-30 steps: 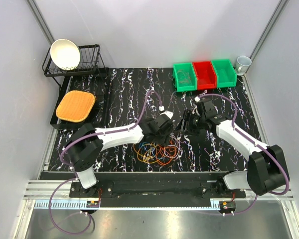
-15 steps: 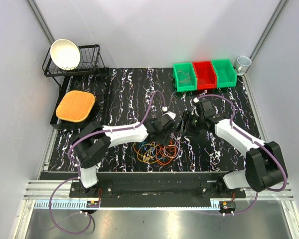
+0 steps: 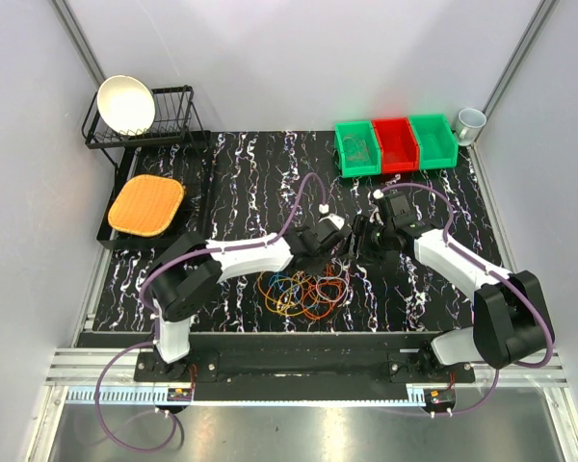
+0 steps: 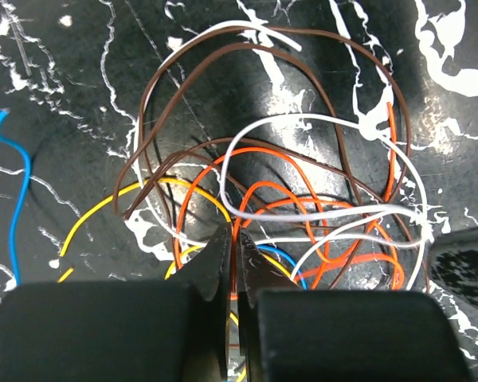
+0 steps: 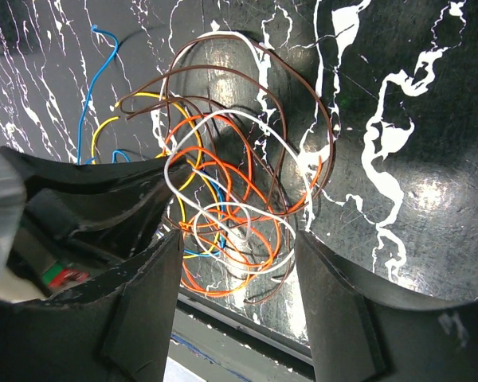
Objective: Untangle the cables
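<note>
**Black marbled counter (image 3: 241, 173), cables (image 3: 303, 291) heaped between two pincers**

White-veined black stone carries a dish rack (image 3: 173, 115) with a white bowl (image 3: 125, 103) at the far left corner, and three bins (image 3: 395, 142) (green, red, green) at the far right. The cables lie in a loose heap near the front edge, about midway between the two arm bases. Both arms reach in over the heap's far right side, with the left pincer (image 3: 339, 245) and the right pincer (image 3: 359, 239) just beside each other.

From the left wrist, the left pincer (image 4: 231, 239) has its jaws pressed almost together, with only a hairline slit between them. Its tips are down at the orange loops (image 4: 263, 191), where a yellow strand (image 4: 143, 187) passes. I cannot tell whether a wire is nipped between them. A brown loop (image 4: 358, 56) and a white loop (image 4: 303, 121) arch beyond, overlapping, and a blue strand (image 4: 16, 183) lies apart at the left.

The right pincer (image 5: 239, 239) stands wide open with nothing in it — its fingers (image 5: 143, 302) straddle the same brown, white and orange tangle from above
</note>
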Motion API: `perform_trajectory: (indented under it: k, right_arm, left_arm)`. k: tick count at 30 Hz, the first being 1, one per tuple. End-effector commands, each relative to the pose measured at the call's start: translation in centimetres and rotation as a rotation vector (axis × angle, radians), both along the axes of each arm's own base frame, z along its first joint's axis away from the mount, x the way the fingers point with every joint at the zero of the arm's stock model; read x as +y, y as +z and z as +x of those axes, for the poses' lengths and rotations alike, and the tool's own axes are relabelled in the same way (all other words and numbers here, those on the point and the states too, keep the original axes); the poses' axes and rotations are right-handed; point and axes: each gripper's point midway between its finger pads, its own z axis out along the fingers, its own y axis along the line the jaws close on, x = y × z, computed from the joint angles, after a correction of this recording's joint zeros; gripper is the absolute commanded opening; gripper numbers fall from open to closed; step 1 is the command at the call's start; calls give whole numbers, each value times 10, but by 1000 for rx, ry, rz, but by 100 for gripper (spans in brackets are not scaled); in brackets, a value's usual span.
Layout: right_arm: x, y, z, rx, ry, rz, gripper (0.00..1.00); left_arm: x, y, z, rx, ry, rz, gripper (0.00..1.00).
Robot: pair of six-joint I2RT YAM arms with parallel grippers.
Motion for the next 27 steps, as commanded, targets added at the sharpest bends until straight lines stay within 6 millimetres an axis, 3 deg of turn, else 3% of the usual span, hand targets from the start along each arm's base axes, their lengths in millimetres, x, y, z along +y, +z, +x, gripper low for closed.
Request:
perform_trajectory:
  k: [1,2,4,5,7,8,10,14,20,23,27]
  right_arm:
    - [6,14,6,-45,21,16,64]
    - [6,16,6,-49,21,17,64]
    - [6,18,7,-53,17,21,64]
    - [6,21,7,-61,17,25,64]
    - [7,23,8,-63,16,32,64]
    - [8,25,8,-65,19,37,64]
    - [9,28,8,-69,15,44,64]
    - [10,36,7,-85,11,61,64]
    - [9,44,2,-96,5,77,64]
    - [8,44,-2,-97,3,82,64]
    - [11,54,-6,-121,32,116,64]
  left_arm:
    - [-4,47,13,-74,25,-27,0]
    - [-4,66,14,-93,28,-49,0]
    - [7,82,9,-87,34,-24,0]
    - [5,104,10,-106,31,-56,0]
    - [16,121,3,-91,24,-29,0]
    - [15,146,4,-118,24,-63,0]
    - [26,166,0,-127,23,-47,0]
    - [35,232,-6,-190,28,-139,0]
    - [49,302,-14,-268,43,-265,0]
    - [56,313,-13,-313,66,-303,0]
    - [61,294,-15,-288,106,-295,0]
